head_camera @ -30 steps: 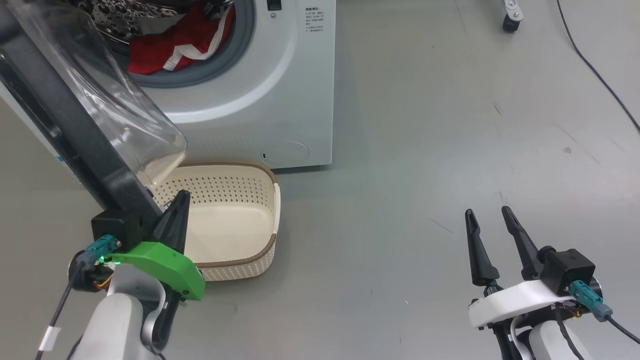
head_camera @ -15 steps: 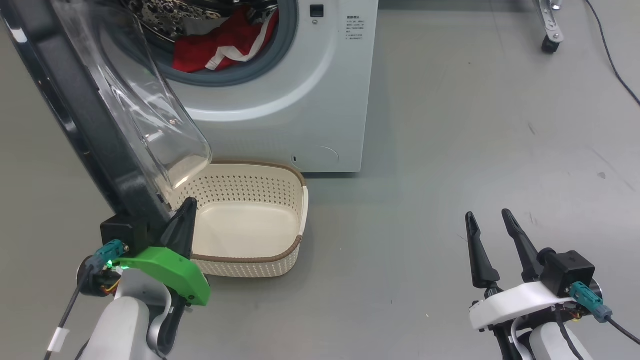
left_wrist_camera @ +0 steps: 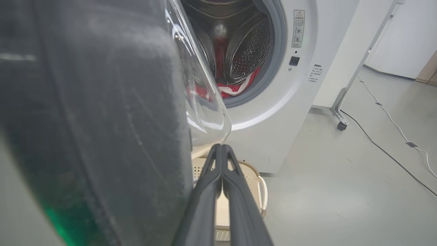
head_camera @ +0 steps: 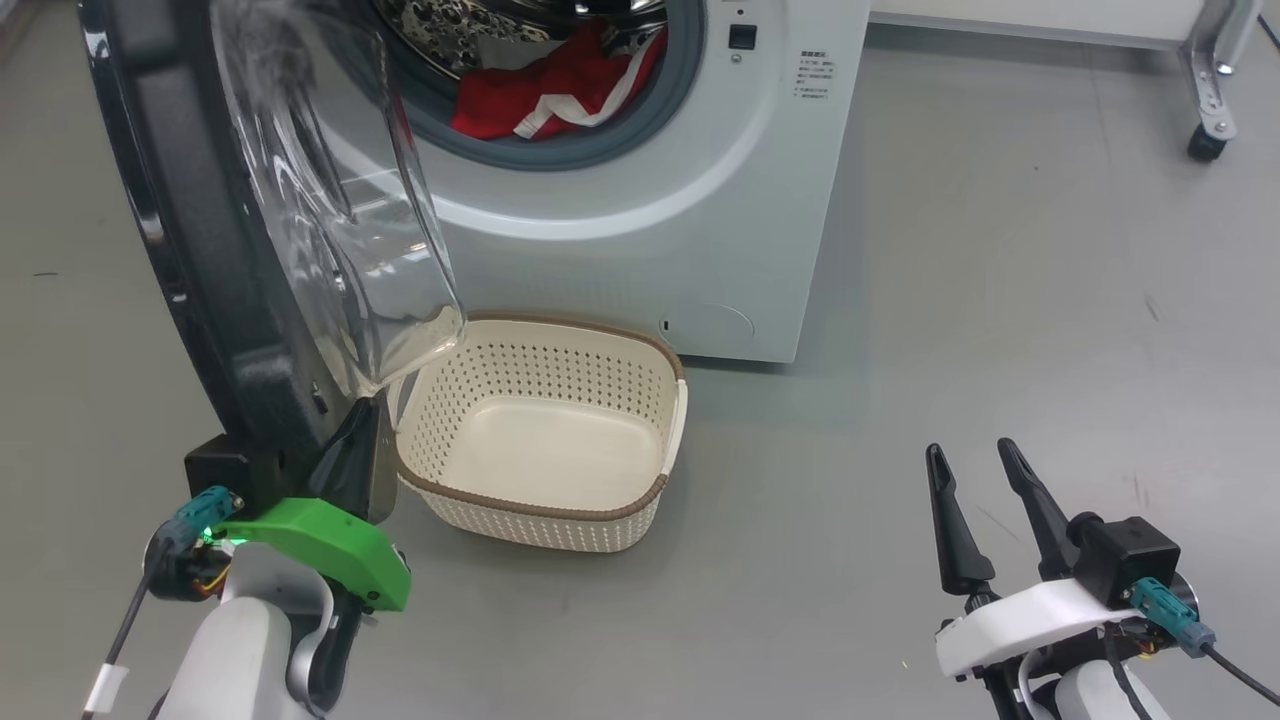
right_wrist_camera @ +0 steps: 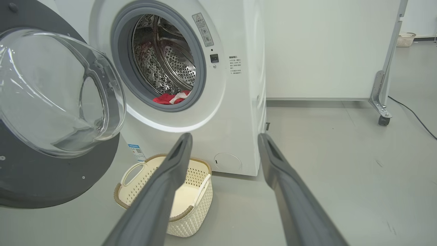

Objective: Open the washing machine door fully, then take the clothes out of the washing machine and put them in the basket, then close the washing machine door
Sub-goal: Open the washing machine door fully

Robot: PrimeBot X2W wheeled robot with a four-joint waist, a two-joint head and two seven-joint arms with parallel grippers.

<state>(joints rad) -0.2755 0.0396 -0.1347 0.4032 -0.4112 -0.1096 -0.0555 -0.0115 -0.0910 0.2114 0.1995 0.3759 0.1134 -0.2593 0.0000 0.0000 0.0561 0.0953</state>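
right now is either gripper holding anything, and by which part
Nothing is held. The left gripper, jaws shut on nothing, sits close beside the washing machine door; the right gripper has open, empty jaws.

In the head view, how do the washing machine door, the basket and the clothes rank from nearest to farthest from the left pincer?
1. The washing machine door: its lower edge is right beside the shut left pincer.
2. The basket: next, just to the pincer's right.
3. The clothes: farthest, up inside the drum.
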